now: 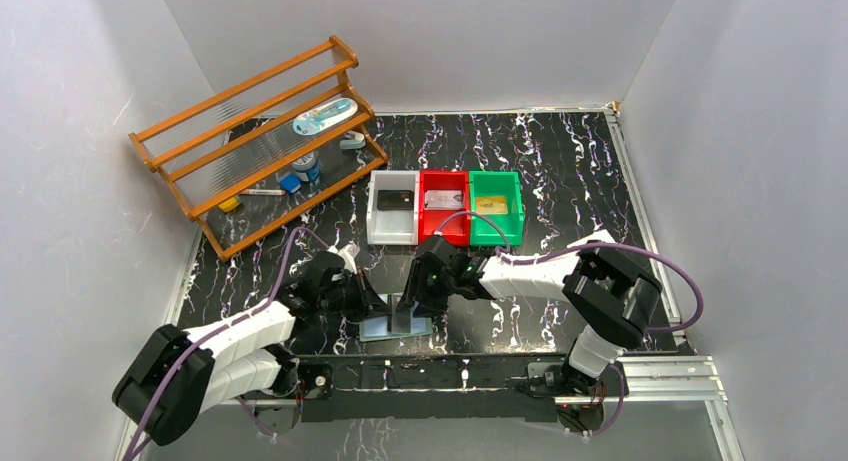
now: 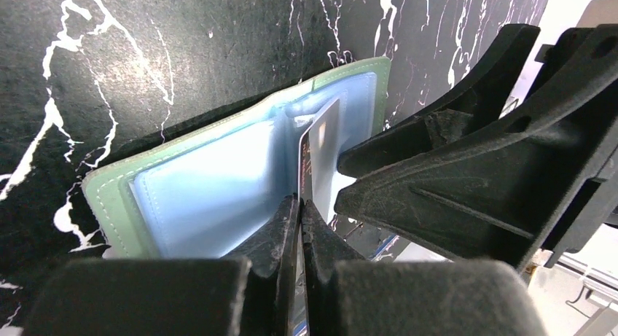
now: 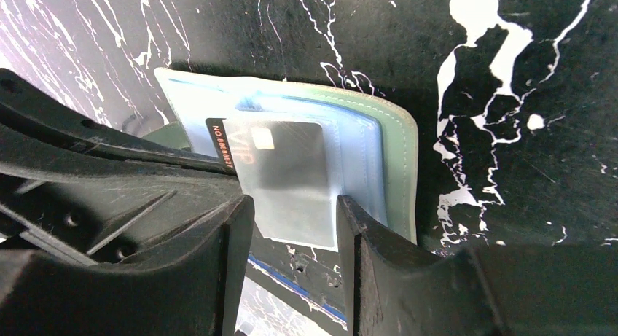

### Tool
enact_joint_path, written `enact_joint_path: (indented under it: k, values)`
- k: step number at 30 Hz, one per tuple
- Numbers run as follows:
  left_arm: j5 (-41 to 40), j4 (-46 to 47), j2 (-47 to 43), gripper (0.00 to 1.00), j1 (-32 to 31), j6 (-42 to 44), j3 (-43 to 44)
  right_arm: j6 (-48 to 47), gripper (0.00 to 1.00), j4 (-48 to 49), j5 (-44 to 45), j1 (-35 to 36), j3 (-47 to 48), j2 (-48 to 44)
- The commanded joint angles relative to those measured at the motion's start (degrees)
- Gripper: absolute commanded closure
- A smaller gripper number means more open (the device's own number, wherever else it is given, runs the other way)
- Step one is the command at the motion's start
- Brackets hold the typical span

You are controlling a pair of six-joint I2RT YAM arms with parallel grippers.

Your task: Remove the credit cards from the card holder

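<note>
Top external view: the card holder (image 1: 375, 331) lay spread open on the desk (image 1: 560, 161), close to its 6 o'clock edge, where a metal rail (image 1: 640, 376) ran. The left arm (image 1: 240, 336) crowded it from 9 o'clock and the right arm (image 1: 530, 271) from 3 o'clock, their wrists nearly meeting above it. The left jaws were closed on the edge of a dark card (image 3: 280, 157), which stood upright, partly inside a clear pocket (image 3: 295, 219). The right jaws stood apart on either side of that pocket; whether they pressed it could not be told. At 12 o'clock, well apart, a white bin (image 1: 392, 233), a red bin (image 1: 445, 236) and a green bin (image 1: 497, 233) sat side by side, each holding a loose card (image 1: 440, 198). A wooden rack (image 1: 240, 91) stood at 10 o'clock. A stretch of desk lay between holder and bins.
</note>
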Motion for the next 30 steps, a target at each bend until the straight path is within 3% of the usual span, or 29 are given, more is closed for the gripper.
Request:
enact_joint_path:
  k: [1,13,21,30]
  values:
    - [-3.1,-9.1,-2.7,1.0,-0.1,3.9,3.5,0.1,0.46,-4.6,3.5,-0.2,-0.8,1.7]
    - [-7.1,-16.5,-4.7,1.0,-0.1,7.1,6.5,-0.1,0.46,-4.8,3.7,-0.3,-0.7,1.4]
    - [-3.3,-11.0,-3.5,1.0,-0.1,5.6,4.9,-6.6,0.45,-3.9,2.5,-0.3,3.1,-1.3]
    - [-3.7,-12.3,-2.3,1.0,-0.1,6.5,6.0,-10.2,0.43,1.2,-2.8,-0.3,5.3,-1.7]
